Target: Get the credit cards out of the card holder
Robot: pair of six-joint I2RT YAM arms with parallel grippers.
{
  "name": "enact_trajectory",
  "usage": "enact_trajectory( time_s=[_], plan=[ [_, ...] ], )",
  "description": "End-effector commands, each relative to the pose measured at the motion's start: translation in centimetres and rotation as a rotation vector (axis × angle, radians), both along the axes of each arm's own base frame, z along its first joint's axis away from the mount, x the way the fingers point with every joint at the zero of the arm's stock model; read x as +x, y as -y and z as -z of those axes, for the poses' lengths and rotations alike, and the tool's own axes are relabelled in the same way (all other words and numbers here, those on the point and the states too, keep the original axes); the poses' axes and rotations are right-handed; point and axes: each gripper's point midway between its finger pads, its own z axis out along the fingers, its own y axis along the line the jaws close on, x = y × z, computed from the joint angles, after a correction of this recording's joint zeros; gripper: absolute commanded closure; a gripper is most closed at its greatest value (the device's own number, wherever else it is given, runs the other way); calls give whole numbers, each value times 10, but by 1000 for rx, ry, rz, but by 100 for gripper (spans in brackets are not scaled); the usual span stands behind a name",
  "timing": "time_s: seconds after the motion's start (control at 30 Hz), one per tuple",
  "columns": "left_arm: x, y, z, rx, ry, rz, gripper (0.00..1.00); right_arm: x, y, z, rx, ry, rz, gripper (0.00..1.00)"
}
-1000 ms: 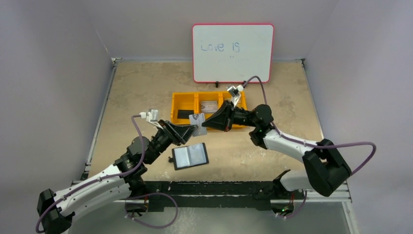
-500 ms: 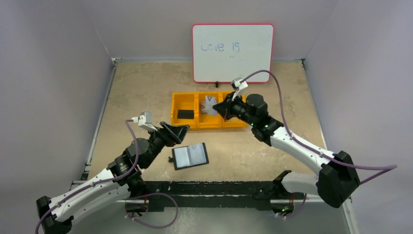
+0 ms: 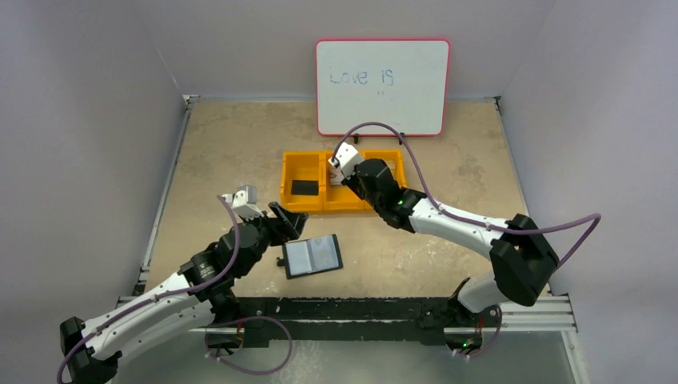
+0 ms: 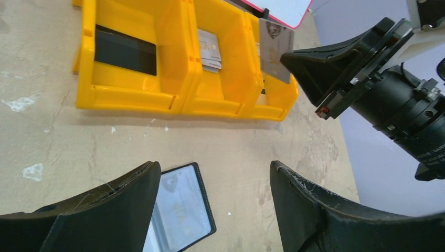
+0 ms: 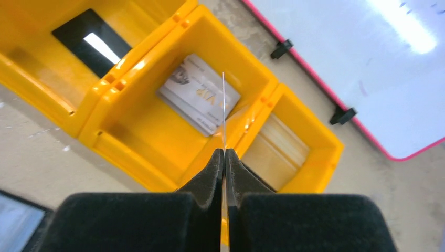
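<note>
Now the right gripper [image 5: 224, 157] is pressed shut on one thin credit card [image 5: 223, 105], which the right wrist view shows edge-on as a fine pale line. The gripper hangs above the middle compartment of the yellow tray [image 3: 300, 156], near the centre of the top view. At least one more pale card [image 5: 200, 93] lies flat on the bottom of that compartment. A small flat black rectangle [image 5: 91, 35] lies in the compartment at the upper left of the right wrist frame.

The left gripper [image 4: 214, 168] stands wide with nothing held between its fingers [image 4: 105, 210] (only the table [image 3: 224, 144] and a corner of the wallet show there). The card holder [image 3: 312, 256] lies open and flat on the table, at the lower centre of the top view, just beside the left gripper, with its pale pockets facing up. A whiteboard [image 3: 382, 86] stands behind the tray.
</note>
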Motion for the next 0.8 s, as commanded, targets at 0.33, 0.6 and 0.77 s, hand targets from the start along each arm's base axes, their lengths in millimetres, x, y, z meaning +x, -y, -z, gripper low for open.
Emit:
enact_trajectory(
  time_s=[0.33, 0.6, 0.77],
  plan=[
    [3, -12, 12, -63, -37, -93, 19, 12, -21, -40, -37, 216, -170, 100],
    [6, -7, 20, -9, -68, -87, 15, 16, -40, -11, -100, 130, -252, 100],
    [3, -16, 14, -14, -61, -106, 15, 23, -46, -10, -109, 150, -255, 100]
  ],
)
